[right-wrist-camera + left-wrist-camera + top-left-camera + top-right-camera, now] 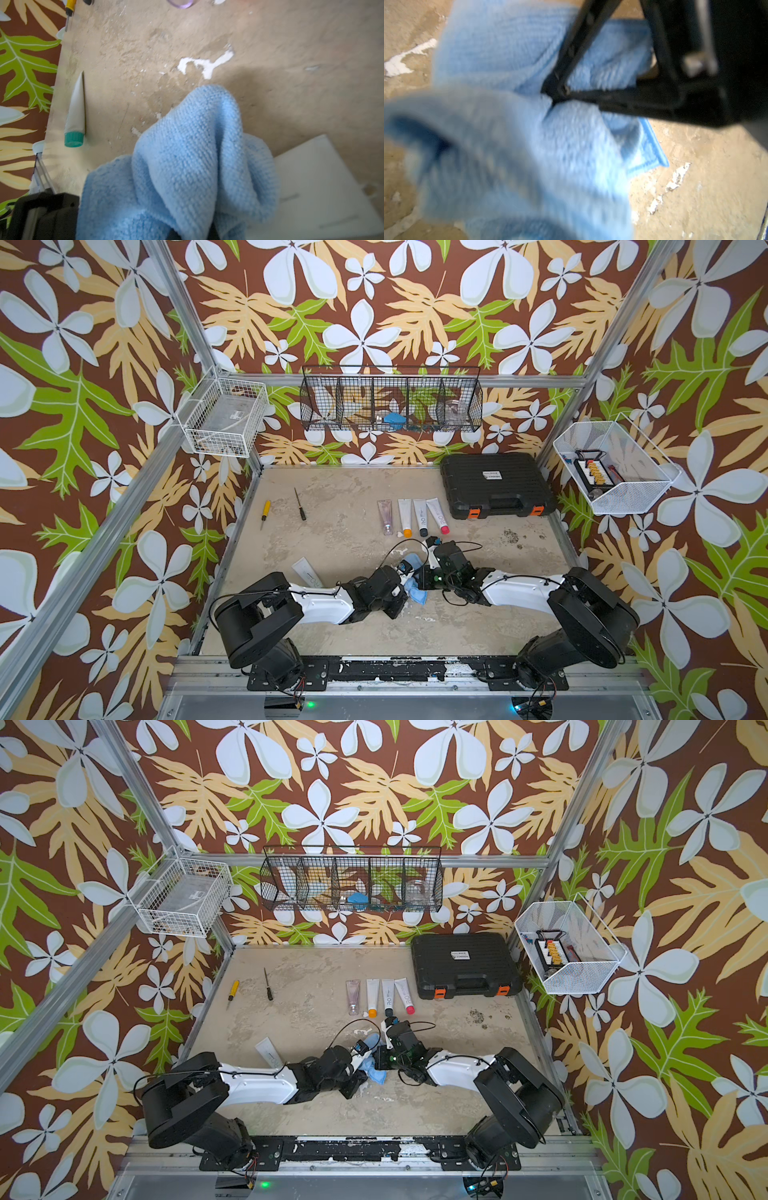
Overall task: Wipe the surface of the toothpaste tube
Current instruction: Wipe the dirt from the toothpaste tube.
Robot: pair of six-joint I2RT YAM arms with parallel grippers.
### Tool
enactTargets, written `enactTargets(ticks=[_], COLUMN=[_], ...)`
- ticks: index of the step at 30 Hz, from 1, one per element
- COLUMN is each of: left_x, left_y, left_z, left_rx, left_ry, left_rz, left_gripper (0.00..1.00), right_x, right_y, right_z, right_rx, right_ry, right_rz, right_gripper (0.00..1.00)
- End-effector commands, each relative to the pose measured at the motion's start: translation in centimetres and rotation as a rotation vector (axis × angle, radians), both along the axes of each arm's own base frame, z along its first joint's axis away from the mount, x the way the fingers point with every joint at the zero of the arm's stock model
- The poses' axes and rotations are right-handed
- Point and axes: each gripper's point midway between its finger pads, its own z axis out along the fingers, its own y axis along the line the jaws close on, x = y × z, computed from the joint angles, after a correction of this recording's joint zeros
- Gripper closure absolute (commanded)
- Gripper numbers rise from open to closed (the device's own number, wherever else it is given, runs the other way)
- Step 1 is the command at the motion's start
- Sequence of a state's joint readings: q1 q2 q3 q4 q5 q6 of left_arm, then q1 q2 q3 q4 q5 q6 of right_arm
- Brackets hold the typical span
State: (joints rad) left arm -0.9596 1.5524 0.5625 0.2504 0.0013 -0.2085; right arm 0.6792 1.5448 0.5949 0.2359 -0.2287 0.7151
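A white toothpaste tube (306, 571) with a green cap (73, 139) lies on the table near the left wall, apart from both grippers and partly under my left arm in both top views. A light blue cloth (417, 594) is bunched mid-table between the arms. My right gripper (556, 91) is shut on a fold of the cloth (187, 155). My left gripper (405, 570) meets the cloth from the other side. Blurred cloth (500, 52) hides its jaws, so a grip cannot be told. A white flat surface with grey marks (322, 187) sits close beside the right gripper.
Several tubes (411, 516) lie in a row at the back, beside a black case (494, 485). Two screwdrivers (264, 512) lie back left. White smears (205, 62) mark the table. Wire baskets (390, 402) hang on the walls.
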Motion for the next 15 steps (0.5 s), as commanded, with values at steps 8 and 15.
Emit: enactTargets(ticks=[8, 15], left_x=[1.0, 1.0], left_y=[-0.3, -0.1], left_z=[1.1, 1.4], left_rx=[-0.026, -0.031], left_ry=[-0.049, -0.055], left_rz=[0.025, 0.03], left_gripper=[0.83, 0.83], right_x=[2.4, 4.0], right_y=[-5.9, -8.0], right_z=[-4.1, -3.2], right_rx=[-0.241, -0.259], right_ry=[0.05, 0.024], right_rz=[-0.074, -0.12], right_gripper=[1.0, 1.0])
